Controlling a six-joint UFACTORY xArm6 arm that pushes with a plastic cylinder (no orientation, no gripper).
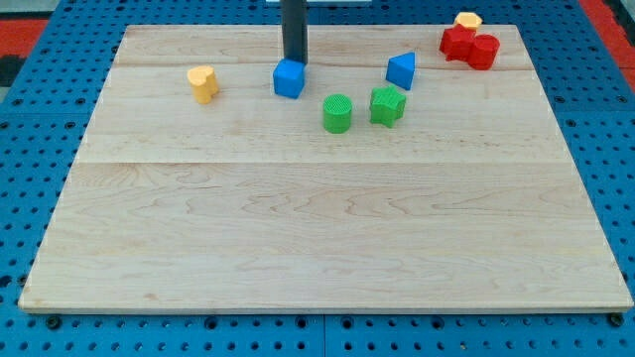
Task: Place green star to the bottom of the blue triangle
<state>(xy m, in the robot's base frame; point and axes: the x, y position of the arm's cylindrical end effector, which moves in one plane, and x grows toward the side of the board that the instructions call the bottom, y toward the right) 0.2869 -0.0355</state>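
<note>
The green star lies on the wooden board, just below and slightly left of the blue triangle. A green cylinder stands to the star's left. My tip is at the view's top, touching the top edge of a blue cube, well left of the star and the triangle. The rod rises out of the view's top.
A yellow heart-shaped block lies at the upper left. Two red blocks and a small yellow block cluster at the upper right corner. Blue pegboard surrounds the board.
</note>
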